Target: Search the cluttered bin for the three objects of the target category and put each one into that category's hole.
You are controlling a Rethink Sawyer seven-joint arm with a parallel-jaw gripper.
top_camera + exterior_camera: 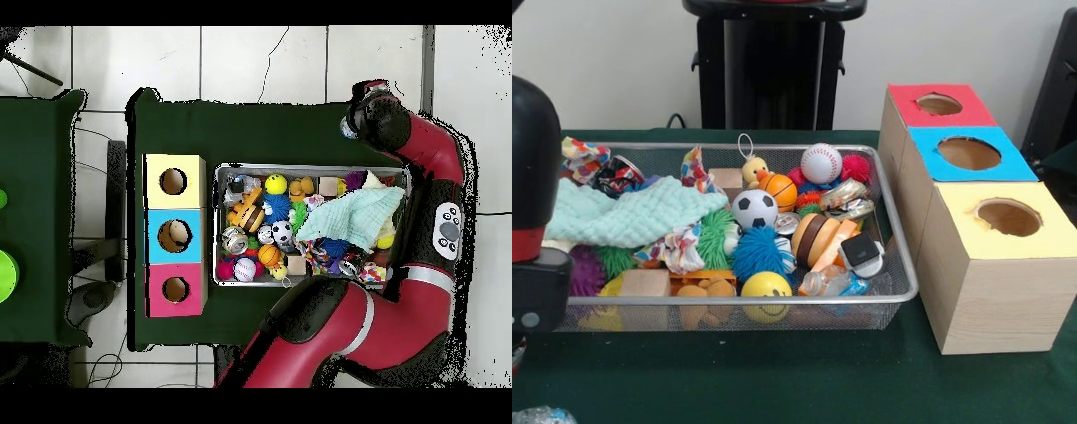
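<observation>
A: Red arm [420,200] loops round the bin's [900,265] end; where are the balls?
B: Baseball [821,162], soccer ball [754,209] and basketball [781,190] cluster mid-bin, toward the boxes [971,155].
A: And the jaws?
B: Cannot tell; the wrist [375,115] sits at the worktop's [250,125] far corner, well apart from them.

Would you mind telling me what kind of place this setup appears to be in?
Most likely a robotics lab set up for a sorting trial. A red robot arm curls around a green-covered table, where a wire bin of toys sits beside three wooden boxes with colour-coded holes, over a tiled floor.
</observation>
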